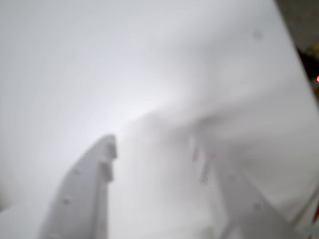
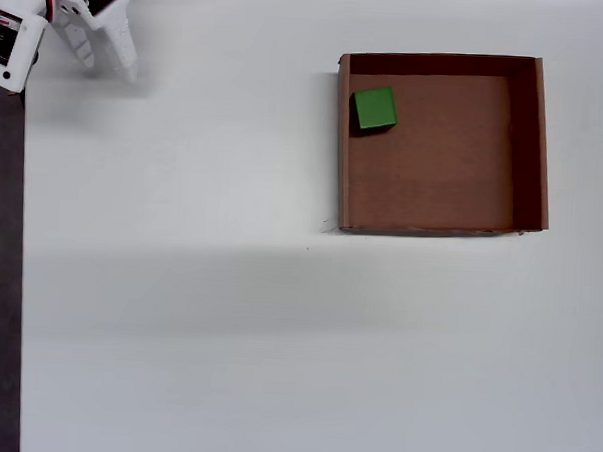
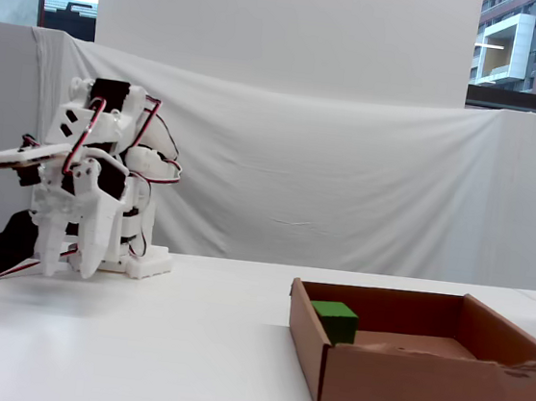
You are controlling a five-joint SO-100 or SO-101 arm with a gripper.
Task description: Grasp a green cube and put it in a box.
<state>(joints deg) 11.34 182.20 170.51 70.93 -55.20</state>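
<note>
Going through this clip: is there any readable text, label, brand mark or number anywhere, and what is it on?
None can be read in any view.
The green cube: plain faces, no marking.
The box: bare brown cardboard, no print visible.
The gripper and arm: white parts, no legible label.
The wrist view is too blurred to show any text.
The buildings through the window show no readable sign.

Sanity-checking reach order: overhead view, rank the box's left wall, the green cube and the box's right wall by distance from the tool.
1. Left wall of the shallow brown cardboard box, nearest the tool.
2. Small bright-green cube, just inside, upper-left corner.
3. Right wall, farthest.
</note>
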